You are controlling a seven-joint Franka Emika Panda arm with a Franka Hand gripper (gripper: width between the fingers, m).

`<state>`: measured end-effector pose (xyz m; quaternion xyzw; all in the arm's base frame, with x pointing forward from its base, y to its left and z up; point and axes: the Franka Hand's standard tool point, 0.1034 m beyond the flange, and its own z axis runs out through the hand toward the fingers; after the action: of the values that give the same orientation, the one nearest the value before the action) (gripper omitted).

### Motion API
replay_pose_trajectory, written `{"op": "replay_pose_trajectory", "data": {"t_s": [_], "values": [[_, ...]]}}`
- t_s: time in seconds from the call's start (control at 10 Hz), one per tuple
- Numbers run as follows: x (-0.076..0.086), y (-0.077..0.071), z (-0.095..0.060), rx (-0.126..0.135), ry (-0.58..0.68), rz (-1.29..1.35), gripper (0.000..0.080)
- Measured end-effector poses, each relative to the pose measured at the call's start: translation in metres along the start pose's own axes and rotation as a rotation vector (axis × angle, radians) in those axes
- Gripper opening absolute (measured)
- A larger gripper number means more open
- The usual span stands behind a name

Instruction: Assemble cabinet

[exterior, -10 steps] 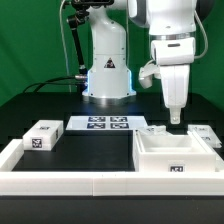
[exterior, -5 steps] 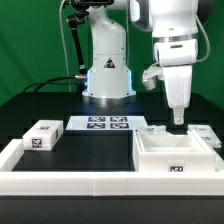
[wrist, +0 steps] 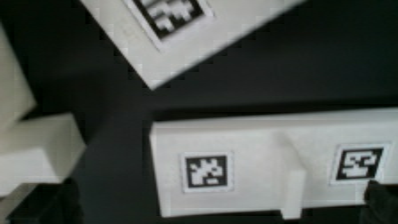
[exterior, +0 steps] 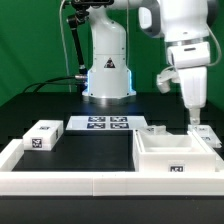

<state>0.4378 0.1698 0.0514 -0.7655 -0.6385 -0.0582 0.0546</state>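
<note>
While my end effector [exterior: 197, 120] hangs over the small tagged panel [exterior: 204, 132] on the exterior view's right, its fingers are fully open. Cabinet box [exterior: 175, 158] sits open-topped on the worktop [exterior: 95, 150], near right. Probably light, rigid, slick plastic with thin walls, so I'd pinch one wall mid-span. Drawer block [exterior: 42, 135] sits near left.

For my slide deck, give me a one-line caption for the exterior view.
Panda arm poised over a small tagged part behind the open white cabinet box.
</note>
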Motion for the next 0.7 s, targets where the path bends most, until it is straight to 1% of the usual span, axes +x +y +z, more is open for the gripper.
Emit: {"op": "replay_pose_trajectory", "data": {"t_s": [0.2, 0.3, 0.5, 0.6, 0.7], "values": [[0.010, -0.009, 0.013, 0.027, 0.006, 0.003, 0.0797], [0.012, -0.013, 0.019, 0.035, 0.010, 0.001, 0.0797], [0.010, -0.019, 0.032, 0.049, 0.019, 0.010, 0.0797], [0.010, -0.021, 0.036, 0.055, 0.021, 0.012, 0.0797], [0.012, -0.023, 0.040, 0.052, 0.029, 0.021, 0.0797]]}}
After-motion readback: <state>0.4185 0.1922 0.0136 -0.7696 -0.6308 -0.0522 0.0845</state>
